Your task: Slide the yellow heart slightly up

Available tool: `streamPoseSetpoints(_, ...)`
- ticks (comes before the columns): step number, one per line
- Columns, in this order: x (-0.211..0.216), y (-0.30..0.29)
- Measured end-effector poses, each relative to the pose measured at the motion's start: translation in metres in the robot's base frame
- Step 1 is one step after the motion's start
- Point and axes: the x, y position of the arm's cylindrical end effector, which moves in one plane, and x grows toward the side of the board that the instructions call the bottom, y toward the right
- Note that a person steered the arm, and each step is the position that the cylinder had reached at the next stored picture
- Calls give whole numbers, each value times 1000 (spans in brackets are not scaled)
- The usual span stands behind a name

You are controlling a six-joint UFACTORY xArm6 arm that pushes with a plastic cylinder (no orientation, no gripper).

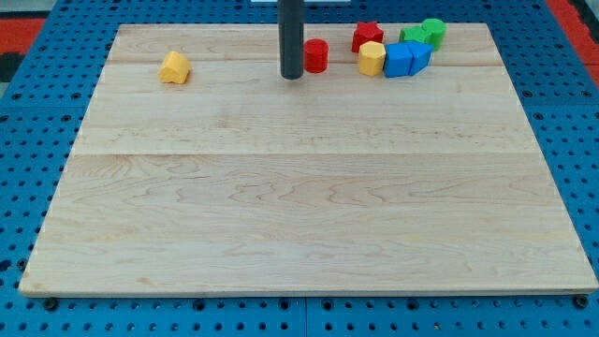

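Yellow heart (174, 67) sat alone near the tabletop's (309, 215) upper left, well apart from my tip (292, 77), which stood just left of the red cylinder (316, 56). No pincer fitted; rod only. Heart judged light, rigid, likely to pivot on smooth wood. Best contact: middle of its lower edge, pushing toward the view's top.

A lab or robotics test bench, by the look of it: a pale wooden tabletop (309, 215) lies on a blue perforated pegboard base (28, 131), a dark rod (291, 37) hangs down at 12 o'clock, and small coloured toy blocks (398, 47) cluster toward 1 o'clock.
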Motion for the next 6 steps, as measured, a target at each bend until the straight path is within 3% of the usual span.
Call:
streamPoseSetpoints(1,-23,41)
streamPoseSetpoints(2,-5,73)
streamPoseSetpoints(3,70,-32)
streamPoseSetpoints(4,90,-196)
streamPoseSetpoints(5,55,-291)
streamPoseSetpoints(6,28,-221)
